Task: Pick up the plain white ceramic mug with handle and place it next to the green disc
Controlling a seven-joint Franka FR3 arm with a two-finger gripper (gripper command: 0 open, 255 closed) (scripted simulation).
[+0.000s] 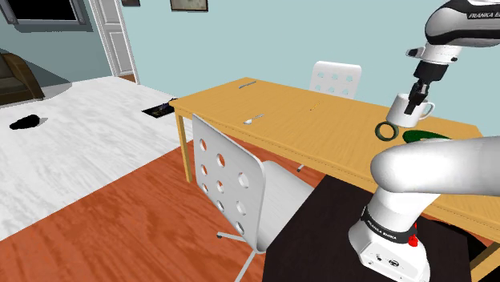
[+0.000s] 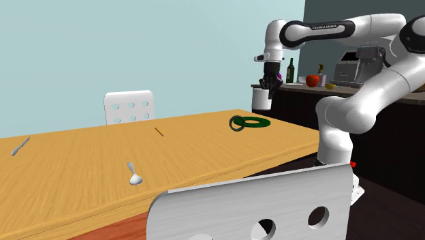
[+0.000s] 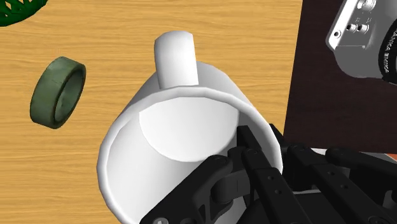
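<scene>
And the gripper (image 1: 416,102) had it: the fingers (image 3: 252,150) were closed narrow on the rim wall of the white mug (image 3: 181,137), one inside the bowl and one outside. The mug hung beneath them, apparently clear of the wooden table (image 1: 320,120). The handle (image 3: 176,57) stuck out about a quarter turn round the rim from the fingers. Out past that handle lay a dark ring (image 3: 58,92), and farther from the fingers again, the green disc (image 3: 18,9). My read was a stiff, glossy, breakable thing, light enough to carry, but a rim pinch (thin wall, smooth faces) could let it swing or slip. The hold looked adequate, and a gentle set-down beside the disc seemed wise.
</scene>
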